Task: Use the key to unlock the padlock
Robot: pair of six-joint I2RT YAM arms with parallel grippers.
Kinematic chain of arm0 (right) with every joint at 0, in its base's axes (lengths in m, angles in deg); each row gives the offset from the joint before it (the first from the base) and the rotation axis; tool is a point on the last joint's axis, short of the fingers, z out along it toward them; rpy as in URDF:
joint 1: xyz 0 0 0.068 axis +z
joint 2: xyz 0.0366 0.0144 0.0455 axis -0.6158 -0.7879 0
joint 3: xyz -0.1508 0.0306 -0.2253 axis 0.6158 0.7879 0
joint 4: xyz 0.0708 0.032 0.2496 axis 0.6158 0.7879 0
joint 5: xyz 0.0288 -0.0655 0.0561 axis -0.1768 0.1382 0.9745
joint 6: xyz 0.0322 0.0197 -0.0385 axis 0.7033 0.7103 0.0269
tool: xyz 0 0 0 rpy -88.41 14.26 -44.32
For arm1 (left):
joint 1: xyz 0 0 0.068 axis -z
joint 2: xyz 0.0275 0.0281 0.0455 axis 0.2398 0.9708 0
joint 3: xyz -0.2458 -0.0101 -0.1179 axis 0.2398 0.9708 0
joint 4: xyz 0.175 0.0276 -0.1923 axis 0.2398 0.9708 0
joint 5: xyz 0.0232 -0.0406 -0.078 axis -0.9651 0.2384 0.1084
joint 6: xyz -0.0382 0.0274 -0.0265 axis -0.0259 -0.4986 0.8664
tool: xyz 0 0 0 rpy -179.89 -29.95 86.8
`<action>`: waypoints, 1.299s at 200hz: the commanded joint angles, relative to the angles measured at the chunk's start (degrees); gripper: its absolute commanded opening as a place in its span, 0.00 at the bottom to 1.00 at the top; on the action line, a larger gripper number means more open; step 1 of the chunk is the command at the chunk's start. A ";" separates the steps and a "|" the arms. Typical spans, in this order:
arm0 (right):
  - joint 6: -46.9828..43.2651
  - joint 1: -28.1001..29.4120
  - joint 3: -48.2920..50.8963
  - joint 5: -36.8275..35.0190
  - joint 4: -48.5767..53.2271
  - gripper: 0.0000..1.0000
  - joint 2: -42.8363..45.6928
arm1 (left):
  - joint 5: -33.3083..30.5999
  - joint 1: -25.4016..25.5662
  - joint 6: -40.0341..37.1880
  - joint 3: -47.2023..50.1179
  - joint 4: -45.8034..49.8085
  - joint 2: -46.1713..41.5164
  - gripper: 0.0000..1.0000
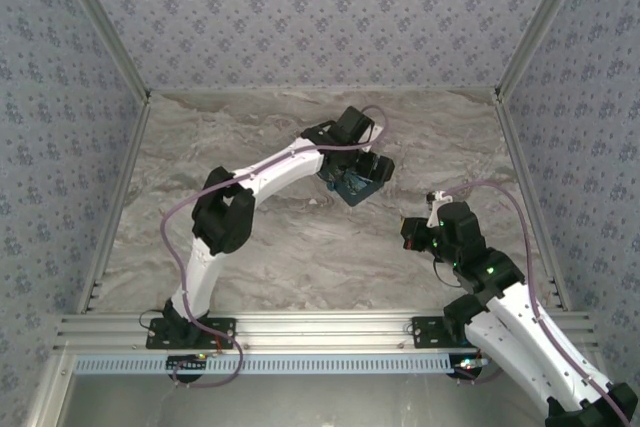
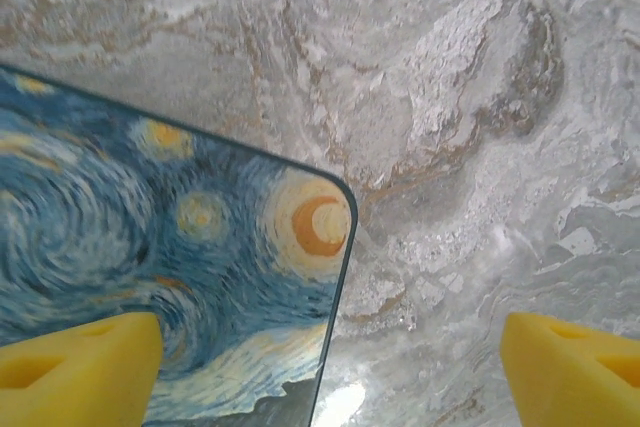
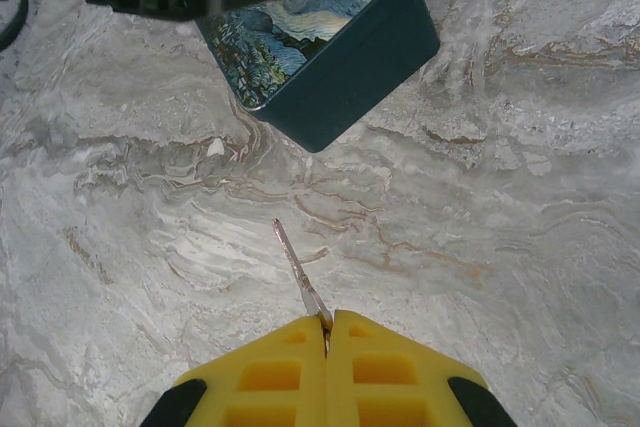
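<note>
Marble tabletop, thin silvery key pinched between right fingers, left fingers apart

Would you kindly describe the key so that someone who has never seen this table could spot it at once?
On the grey marbled table, find the right gripper, its yellow fingers pressed together. The key is the thin greyish metal sliver poking out from between them toward the painted box; it is far smaller and plainer than that blue-and-yellow box.
</note>
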 commanded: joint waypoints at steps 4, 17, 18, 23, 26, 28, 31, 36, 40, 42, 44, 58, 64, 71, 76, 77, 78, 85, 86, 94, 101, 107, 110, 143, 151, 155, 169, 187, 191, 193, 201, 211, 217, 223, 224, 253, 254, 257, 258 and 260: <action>0.99 -0.30 1.02 0.92 0.23 0.00 0.74 | 0.72 -2.58 -2.70 4.44 -2.83 -8.99 0.89; 1.18 -0.33 1.75 2.14 -1.59 0.00 0.66 | 1.04 -4.20 -3.16 11.16 -7.11 -14.13 0.90; 1.19 -0.35 1.78 2.19 -1.79 0.00 0.66 | 1.10 -4.31 -3.17 11.65 -7.59 -14.62 0.91; 1.40 -0.38 2.13 2.68 -2.67 0.00 0.58 | 1.38 -5.07 -3.31 14.40 -9.49 -16.53 0.91; 1.44 -0.37 2.34 2.95 -3.26 0.00 0.52 | 1.60 -5.58 -3.35 16.21 -10.54 -17.87 0.91; 1.46 -0.37 2.47 3.14 -3.69 0.00 0.49 | 1.77 -5.86 -3.36 17.43 -11.26 -18.74 0.91; 1.50 -0.38 2.67 3.52 -4.31 0.00 0.37 | 1.98 -6.37 -3.44 19.05 -12.46 -19.91 0.91; 1.48 -0.45 2.92 4.08 -5.24 0.00 0.08 | 2.22 -7.25 -3.38 22.00 -14.29 -21.63 0.92; 1.47 -0.41 3.10 4.55 -6.09 0.00 -0.23 | 2.52 -7.95 -3.36 24.30 -15.61 -23.28 0.92; 1.46 -0.45 3.19 4.74 -6.42 0.00 -0.40 | 2.68 -8.27 -3.36 25.36 -16.35 -24.00 0.92; 1.46 -0.46 3.21 4.94 -6.77 0.00 -0.51 | 2.83 -8.59 -3.30 26.29 -16.93 -24.71 0.92; 1.32 -0.53 3.31 6.96 -9.48 0.00 -2.62 | 4.40 -11.38 -2.48 33.69 -21.67 -29.16 0.92; 1.35 -0.63 3.33 7.88 -10.94 0.00 -3.61 | 5.64 -12.69 -1.95 36.84 -23.81 -30.71 0.92; 1.29 -0.63 3.22 9.01 -12.67 0.00 -4.90 | 7.30 -14.08 -1.22 40.19 -26.70 -32.34 0.92; 1.44 -0.72 3.22 9.92 -14.09 0.00 -6.00 | 8.43 -15.01 -0.97 42.63 -28.81 -33.25 0.92; 1.45 -0.81 3.22 10.12 -14.37 0.00 -6.19 | 8.57 -15.21 -0.89 43.12 -29.12 -33.45 0.92; 1.50 -0.85 3.30 10.35 -14.68 0.00 -6.41 | 8.82 -15.40 -0.85 43.55 -29.54 -33.64 0.92; 1.70 -1.12 3.37 11.66 -16.90 0.00 -7.84 | 9.85 -16.45 -0.51 46.49 -31.95 -34.64 0.92; 1.71 -1.18 3.38 11.91 -17.23 0.00 -8.28 | 10.03 -16.63 -0.49 46.90 -32.36 -34.76 0.93; 2.01 -1.68 3.42 13.44 -20.13 0.00 -9.71 | 11.06 -17.48 0.00 49.77 -34.95 -35.43 0.93; 2.00 -2.40 3.50 15.48 -22.96 0.00 -11.32 | 12.48 -18.23 0.15 51.93 -37.26 -35.64 0.93; 3.45 -3.20 3.69 17.17 -25.50 0.00 -12.60 | 13.79 -18.62 0.46 53.38 -38.80 -35.51 0.93; 3.79 -3.64 3.74 18.02 -26.42 0.00 -13.49 | 14.45 -18.84 0.70 53.99 -39.37 -35.36 0.93; 6.40 -8.54 2.61 26.41 -37.04 0.00 -23.23 | 25.95 -20.86 2.57 53.54 -41.03 -28.80 0.90; 6.32 -9.17 1.84 27.48 -38.34 0.00 -25.41 | 27.30 -20.95 3.33 53.92 -43.78 -27.01 0.90; 6.24 -9.40 1.38 27.63 -38.72 0.00 -26.39 | 27.42 -20.95 3.62 54.17 -45.18 -26.20 0.90; 5.74 -9.86 -0.54 28.76 -40.33 0.00 -29.77 | 27.52 -20.95 4.14 54.42 -48.82 -23.41 0.90; 5.51 -10.26 -2.72 30.11 -42.75 0.00 -34.26 | 27.84 -20.95 4.42 54.27 -52.65 -20.18 0.88; 5.51 -10.27 -3.13 30.26 -43.25 0.00 -35.08 | 28.04 -20.97 4.62 54.26 -53.51 -19.62 0.88; 5.51 -10.32 -3.42 30.35 -43.40 0.00 -35.64 | 28.16 -20.95 4.67 54.19 -53.86 -19.35 0.88; 5.42 -10.37 -4.45 30.44 -43.98 0.00 -37.44 | 28.97 -20.95 4.94 54.01 -55.41 -18.23 0.86; 5.48 -10.31 -5.43 30.51 -44.78 0.00 -39.58 | 29.81 -20.87 4.99 53.65 -56.56 -17.06 0.85; 5.53 -10.35 -5.98 30.44 -45.05 0.00 -40.70 | 30.10 -20.86 4.92 53.41 -57.00 -16.43 0.85; 5.51 -10.35 -6.68 30.40 -45.27 0.00 -41.93 | 30.33 -20.86 4.94 53.39 -57.49 -15.81 0.85; 5.51 -10.37 -6.79 30.38 -45.30 0.00 -42.04 | 30.33 -20.86 4.96 53.38 -57.56 -15.72 0.85; 5.09 -10.36 -10.06 30.26 -46.20 0.00 -47.71 | 31.06 -20.86 5.16 53.38 -59.52 -13.17 0.84; 5.08 -10.33 -10.19 30.31 -46.24 0.00 -47.88 | 31.09 -20.86 5.20 53.38 -59.55 -13.13 0.84; 4.88 -10.34 -10.61 30.42 -46.24 0.00 -48.52 | 31.43 -20.86 5.31 53.30 -59.78 -12.75 0.83; 4.89 -10.37 -10.73 30.43 -46.26 0.00 -48.72 | 31.45 -20.86 5.37 53.25 -59.81 -12.65 0.83; 4.85 -10.32 -11.04 30.51 -46.24 0.00 -49.00 | 31.63 -20.79 5.41 53.14 -59.83 -12.45 0.83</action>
